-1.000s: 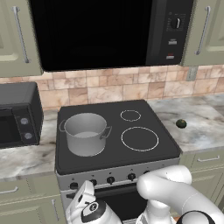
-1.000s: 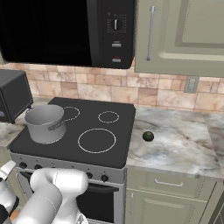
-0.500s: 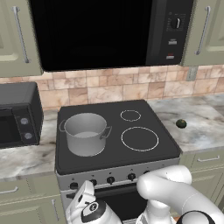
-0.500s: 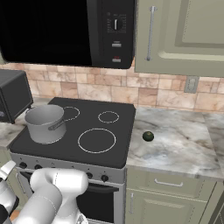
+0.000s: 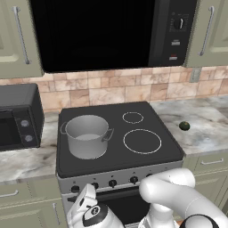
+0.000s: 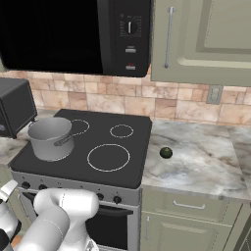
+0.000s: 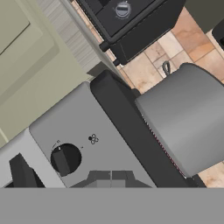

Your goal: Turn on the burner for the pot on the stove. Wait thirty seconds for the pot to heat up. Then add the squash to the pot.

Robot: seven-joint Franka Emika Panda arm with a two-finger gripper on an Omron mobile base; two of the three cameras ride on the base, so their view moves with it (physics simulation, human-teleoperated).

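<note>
With my hand [image 7: 107, 176] low at the stove's [image 5: 147, 115] front panel, fingers pressed together, holding nothing; one knob [image 7: 64, 159] just beside; pot [image 5: 87, 135] on front-left burner; squash [image 5: 184, 126] on counter [image 5: 209, 127] right of stove.

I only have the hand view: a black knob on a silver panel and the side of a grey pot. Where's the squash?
Observer: The squash lies on the marble counter right of the stove, apart from the pot.
Operator: Anything in the pot?
Observer: Nothing visible inside it from the left base view.
Operator: What's left of the stove?
Observer: A small black toaster oven on the counter.
</note>
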